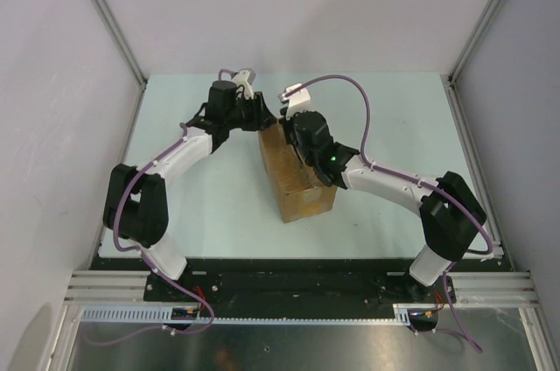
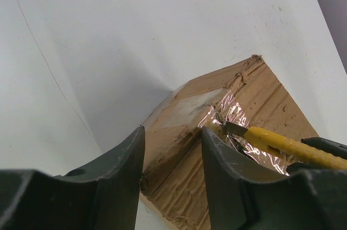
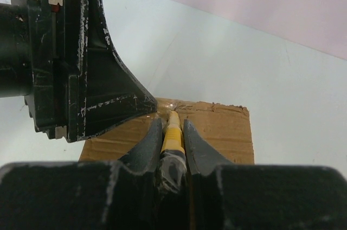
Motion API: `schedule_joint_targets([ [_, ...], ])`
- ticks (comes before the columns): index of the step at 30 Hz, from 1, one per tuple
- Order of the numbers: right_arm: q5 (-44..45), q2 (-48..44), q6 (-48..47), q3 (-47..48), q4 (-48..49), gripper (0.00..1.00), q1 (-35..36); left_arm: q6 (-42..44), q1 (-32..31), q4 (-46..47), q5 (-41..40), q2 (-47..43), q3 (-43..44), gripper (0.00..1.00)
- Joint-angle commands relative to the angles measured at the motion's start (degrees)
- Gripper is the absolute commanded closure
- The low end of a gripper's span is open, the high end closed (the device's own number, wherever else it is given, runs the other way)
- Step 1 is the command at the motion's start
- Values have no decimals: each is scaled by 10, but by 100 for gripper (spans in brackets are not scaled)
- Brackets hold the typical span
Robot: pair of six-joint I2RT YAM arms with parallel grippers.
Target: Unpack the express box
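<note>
The brown corrugated cardboard express box [image 1: 302,187] stood mid-way across the pale green bench [image 1: 192,205], between the arms. The right tool [image 3: 172,127] was clamped on a yellow utility knife [image 2: 282,146], its blade at the shiny clear tape [image 2: 238,116]. The left tool [image 2: 173,132] straddled the box's far corner, and whether it pinched the box could not be told. The blade might have struck that tool, or an unsteadied box might have skidded. One box, one knife, two tools.

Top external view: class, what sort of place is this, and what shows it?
Probably a robotics lab test cell: plain white panels on metal framing enclose a pale table, left arm and right arm mounted at its edge, an express box between.
</note>
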Motion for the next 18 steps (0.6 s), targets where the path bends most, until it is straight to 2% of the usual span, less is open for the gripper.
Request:
schedule_joint_targets([
  [1,23,-31,8,15,-65,100,8,-12,1,-51,-32,24,-12,51],
  [18,17,-75,111,15,-168,100,15,-15,1,-58,-25,32,-8,53],
])
